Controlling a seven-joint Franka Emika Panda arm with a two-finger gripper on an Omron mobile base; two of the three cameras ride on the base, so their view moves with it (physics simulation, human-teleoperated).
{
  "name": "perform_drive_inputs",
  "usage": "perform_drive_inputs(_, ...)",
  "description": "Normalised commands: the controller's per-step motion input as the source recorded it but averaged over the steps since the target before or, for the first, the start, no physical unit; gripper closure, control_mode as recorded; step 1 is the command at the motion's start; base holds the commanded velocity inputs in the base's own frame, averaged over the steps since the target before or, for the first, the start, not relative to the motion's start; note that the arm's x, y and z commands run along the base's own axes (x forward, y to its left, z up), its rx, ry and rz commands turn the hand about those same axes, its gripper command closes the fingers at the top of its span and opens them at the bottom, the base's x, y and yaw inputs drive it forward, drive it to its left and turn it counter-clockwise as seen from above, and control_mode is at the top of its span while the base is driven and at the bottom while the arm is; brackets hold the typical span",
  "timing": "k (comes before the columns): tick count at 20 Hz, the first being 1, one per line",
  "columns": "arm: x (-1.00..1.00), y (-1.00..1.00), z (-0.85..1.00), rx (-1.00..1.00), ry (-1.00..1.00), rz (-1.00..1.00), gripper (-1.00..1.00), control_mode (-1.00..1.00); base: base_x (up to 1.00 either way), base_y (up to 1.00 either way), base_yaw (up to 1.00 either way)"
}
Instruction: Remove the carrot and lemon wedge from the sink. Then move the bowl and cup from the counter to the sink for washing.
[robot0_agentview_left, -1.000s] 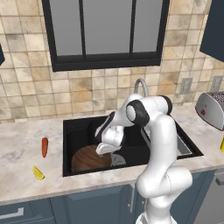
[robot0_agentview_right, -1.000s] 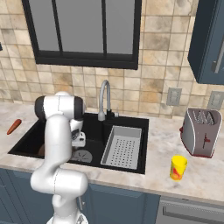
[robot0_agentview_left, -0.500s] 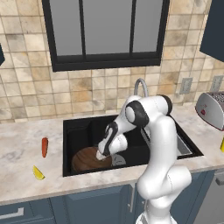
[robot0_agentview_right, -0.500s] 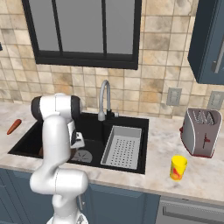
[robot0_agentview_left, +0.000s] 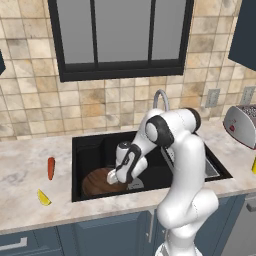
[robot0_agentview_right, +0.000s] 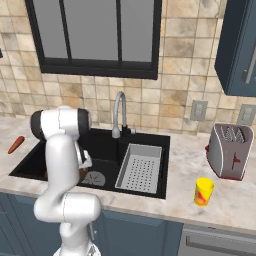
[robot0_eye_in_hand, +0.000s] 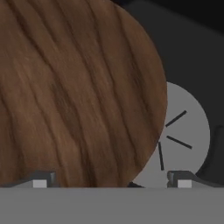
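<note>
**Ana:** Where are the fingers?

**Ben:** Down in the sink. In the hand view the two tips of the gripper stand far apart, one at each bottom corner. Nothing is between them. They hold nothing.

**Ana:** What is under them?

**Ben:** The bowl. Its brown wood fills most of that view, and its left side is cut off by the edge. The grey drain peeks out beside it, partly hidden by the bowl.

**Ana:** Do the tips touch the bowl?

**Ben:** I cannot tell. They are just over its near edge.

**Ana:** And the arm?

**Ben:** It bends down from the shoulder into the basin. In the left base view the gripper hangs over the right rim of the bowl. In the right base view the arm hides part of the bowl.

**Ana:** Where are the other things?

**Ben:** The carrot and the lemon wedge lie on the counter, left of the sink. The cup stands on the counter to the right, near the toaster. The grey tray sits in the sink's right side.
</note>
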Motion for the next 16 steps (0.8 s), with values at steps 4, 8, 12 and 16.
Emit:
perform_drive_inputs(4, -0.02, -0.02, 0.33, 0.00, 0.00, 0.00, -1.00, -1.00, 0.00, 0.00, 0.00)
perform_drive_inputs(8, 0.00, -0.05, 0.34, 0.00, 0.00, 0.00, -1.00, -1.00, 0.00, 0.00, 0.00)
perform_drive_inputs(12, -0.04, -0.04, 0.33, 0.00, 0.00, 0.00, -1.00, -1.00, 0.00, 0.00, 0.00)
perform_drive_inputs(16, -0.10, -0.01, 0.30, 0.00, 0.00, 0.00, -1.00, -1.00, 0.00, 0.00, 0.00)
